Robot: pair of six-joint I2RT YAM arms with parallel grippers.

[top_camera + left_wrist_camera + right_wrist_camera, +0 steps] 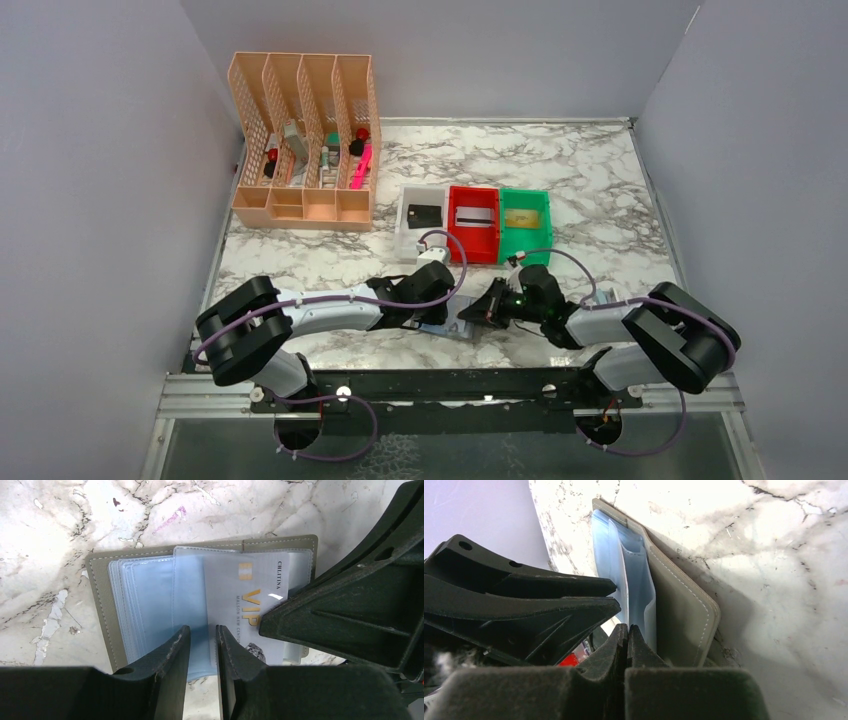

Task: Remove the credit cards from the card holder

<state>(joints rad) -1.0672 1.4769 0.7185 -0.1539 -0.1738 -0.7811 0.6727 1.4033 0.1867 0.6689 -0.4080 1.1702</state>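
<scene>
The card holder (447,328) lies open on the marble between my two grippers, grey rim (100,595) around light-blue sleeves (639,580). A white credit card with gold VIP letters (240,595) sits in one sleeve. My left gripper (202,632) stands over a blue sleeve with a narrow gap between its fingers. My right gripper (627,629) is shut at the holder's edge, and the thin edge of the sleeved card runs in between its tips. One of its fingers (350,610) lies over the VIP card's corner. A black card (424,213), a silvery striped card (474,215) and a gold card (524,217) lie in bins.
A white bin (403,225), a red bin (455,240) and a green bin (508,240) stand in a row just behind the holder. An orange mesh organiser (300,140) with pens stands at the back left. Grey walls close in both sides.
</scene>
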